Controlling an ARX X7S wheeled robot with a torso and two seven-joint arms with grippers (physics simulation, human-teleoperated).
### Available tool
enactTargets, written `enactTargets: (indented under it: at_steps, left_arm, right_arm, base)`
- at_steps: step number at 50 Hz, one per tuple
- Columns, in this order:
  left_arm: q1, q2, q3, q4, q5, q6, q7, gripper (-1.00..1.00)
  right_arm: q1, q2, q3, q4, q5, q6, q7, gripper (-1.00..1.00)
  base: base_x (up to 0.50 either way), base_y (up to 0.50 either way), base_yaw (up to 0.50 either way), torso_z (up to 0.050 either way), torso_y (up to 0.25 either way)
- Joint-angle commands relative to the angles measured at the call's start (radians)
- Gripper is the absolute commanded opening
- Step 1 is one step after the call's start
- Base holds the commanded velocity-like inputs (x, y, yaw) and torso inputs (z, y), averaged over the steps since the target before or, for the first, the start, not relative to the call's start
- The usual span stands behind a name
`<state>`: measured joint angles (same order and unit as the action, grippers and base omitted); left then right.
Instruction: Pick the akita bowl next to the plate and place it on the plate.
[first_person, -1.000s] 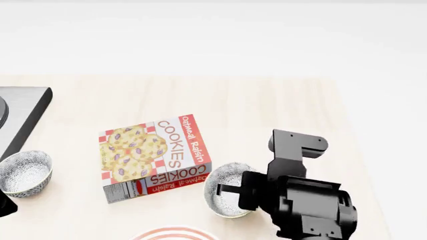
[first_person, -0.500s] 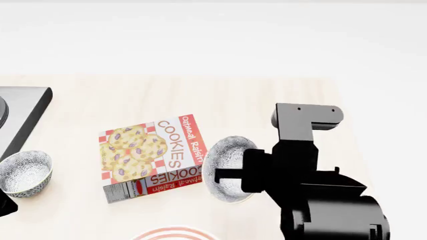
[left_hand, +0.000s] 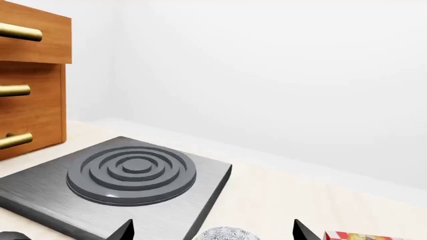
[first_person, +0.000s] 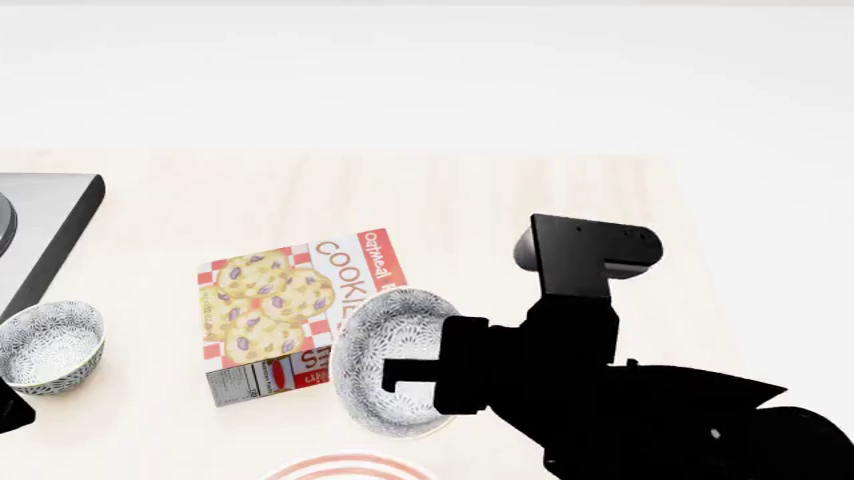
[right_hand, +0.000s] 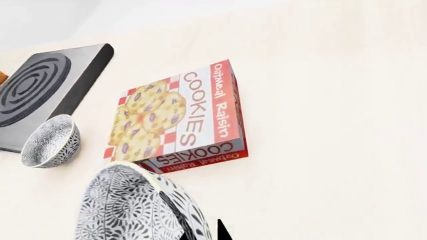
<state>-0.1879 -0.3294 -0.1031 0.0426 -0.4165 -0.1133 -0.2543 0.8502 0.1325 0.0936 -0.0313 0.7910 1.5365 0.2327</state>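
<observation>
My right gripper (first_person: 407, 378) is shut on the rim of the akita bowl (first_person: 374, 340), a small bowl with a grey-and-white pattern. The bowl hangs tilted above the table and overlaps the near corner of the cookie box. In the right wrist view the bowl (right_hand: 127, 210) fills the area beside the gripper (right_hand: 202, 234), one finger inside the rim and one outside. Just the far edge of the plate (first_person: 350, 466), with its red rings, shows at the head view's bottom edge, below the bowl. My left gripper (left_hand: 212, 231) is open.
A second patterned bowl (first_person: 48, 345) sits at the left, near the left gripper; its top (left_hand: 223, 234) shows between the open fingers. The cookie box (first_person: 287, 300) lies flat mid-table. A grey stove plate (first_person: 47, 215) is at far left, and wooden drawers (left_hand: 30, 75) stand behind it.
My right arm has lifted the bowl and carried it left; it now overlaps the cookie box corner. The other bowl and the box have not moved.
</observation>
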Motion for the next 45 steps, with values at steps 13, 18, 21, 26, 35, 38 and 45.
enactTargets:
  at_steps: [13, 18, 21, 26, 35, 38, 45]
  left_arm:
    - [0.004, 0.019, -0.024, -0.004, 0.002, 0.013, 0.024, 1.0]
    - [0.004, 0.019, -0.024, -0.014, 0.003, 0.021, 0.027, 1.0]
    - [0.002, 0.019, -0.022, -0.019, 0.004, 0.025, 0.027, 1.0]
    - [0.006, 0.016, -0.022, -0.004, 0.0, 0.015, 0.021, 1.0]
    - [0.0, 0.017, -0.019, -0.021, 0.002, 0.026, 0.024, 1.0]
    - [-0.002, 0.017, -0.018, -0.028, 0.003, 0.031, 0.025, 1.0]
    - [-0.003, 0.015, -0.016, -0.019, 0.001, 0.023, 0.02, 1.0]
  right_arm:
    - [-0.081, 0.034, -0.029, 0.046, 0.257, -0.05, 0.046, -1.0]
    - [-0.104, 0.038, -0.041, 0.047, 0.265, -0.063, 0.041, -1.0]
    - [-0.117, 0.04, -0.041, 0.047, 0.276, -0.069, 0.037, -1.0]
    - [-0.141, 0.044, -0.046, 0.041, 0.286, -0.081, 0.037, -1.0]
    - [-0.169, 0.051, -0.073, 0.031, 0.309, -0.09, 0.021, -1.0]
    - [-0.176, 0.05, -0.076, 0.035, 0.316, -0.094, 0.021, -1.0]
    - [-0.184, 0.054, -0.092, 0.045, 0.321, -0.113, 0.009, -1.0]
  base:
    - [0.0, 0.0, 0.0, 0.0, 0.0]
    - [0.0, 0.0, 0.0, 0.0, 0.0]
    - [0.0, 0.0, 0.0, 0.0, 0.0]
    - [0.0, 0.0, 0.0, 0.0, 0.002]
    - [0.0, 0.0, 0.0, 0.0, 0.0]
    - [0.0, 0.0, 0.0, 0.0, 0.0]
    - [0.0, 0.0, 0.0, 0.0, 0.0]
